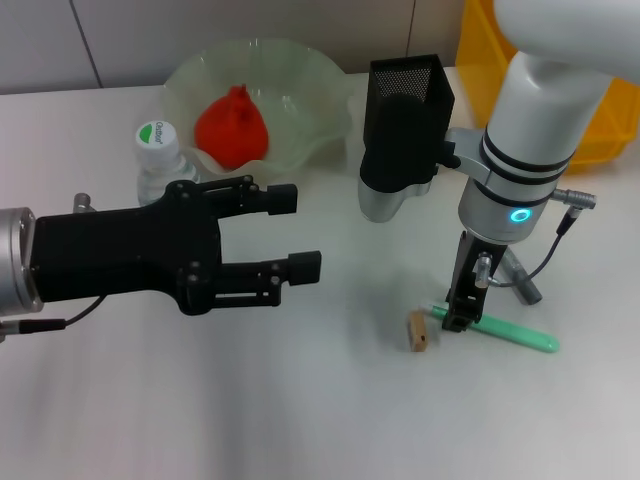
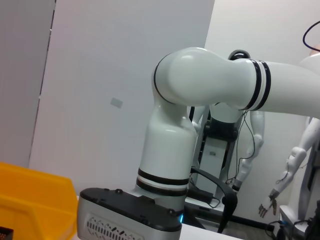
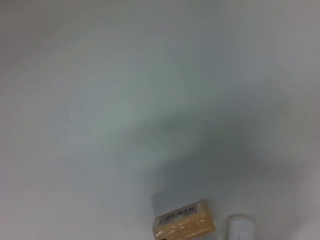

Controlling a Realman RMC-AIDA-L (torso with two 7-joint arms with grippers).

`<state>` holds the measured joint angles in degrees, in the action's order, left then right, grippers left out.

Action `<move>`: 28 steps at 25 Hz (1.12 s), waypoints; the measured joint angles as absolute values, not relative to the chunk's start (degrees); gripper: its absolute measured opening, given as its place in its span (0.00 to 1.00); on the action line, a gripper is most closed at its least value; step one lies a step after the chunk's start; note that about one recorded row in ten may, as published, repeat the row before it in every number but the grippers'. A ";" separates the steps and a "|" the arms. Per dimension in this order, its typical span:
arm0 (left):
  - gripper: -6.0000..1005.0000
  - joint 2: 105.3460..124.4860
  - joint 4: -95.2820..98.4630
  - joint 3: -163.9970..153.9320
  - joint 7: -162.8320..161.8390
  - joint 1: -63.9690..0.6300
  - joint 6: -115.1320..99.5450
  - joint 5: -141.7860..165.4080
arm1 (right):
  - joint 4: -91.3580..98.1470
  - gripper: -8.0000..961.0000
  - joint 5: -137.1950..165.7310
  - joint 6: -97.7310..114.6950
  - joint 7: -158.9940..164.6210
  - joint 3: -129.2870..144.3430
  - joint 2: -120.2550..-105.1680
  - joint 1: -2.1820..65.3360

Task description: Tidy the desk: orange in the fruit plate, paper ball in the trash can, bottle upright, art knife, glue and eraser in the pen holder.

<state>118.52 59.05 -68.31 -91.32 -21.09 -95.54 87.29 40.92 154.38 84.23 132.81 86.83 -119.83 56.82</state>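
Observation:
The orange [image 1: 235,125] lies in the pale green fruit plate [image 1: 325,85] at the back of the desk [image 1: 300,400]. The bottle [image 1: 158,160] stands upright just left of the plate. My left gripper [image 1: 300,235] is open and empty, hovering in front of the bottle. The black mesh pen holder [image 1: 410,85] stands right of the plate. My right gripper [image 1: 458,315] points down onto the left end of a green stick-shaped item [image 1: 505,332]; whether it is the art knife or the glue I cannot tell. The tan eraser [image 1: 418,330] [image 3: 182,225] lies just left of it. The paper ball is out of view.
The yellow trash can [image 1: 480,50] [image 2: 30,200] stands at the back right. My right arm's black and silver wrist block [image 1: 395,180] hangs in front of the pen holder. The right arm's white elbow [image 2: 200,80] fills the left wrist view.

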 joint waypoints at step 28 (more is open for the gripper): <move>0.78 118.45 58.23 -67.03 -91.56 -20.77 -96.16 86.06 | 60.57 0.20 157.12 87.83 139.84 86.50 -119.37 49.47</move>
<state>118.45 58.23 -67.03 -91.56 -20.77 -96.16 86.06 60.57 157.12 87.83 139.84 86.50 -119.37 49.47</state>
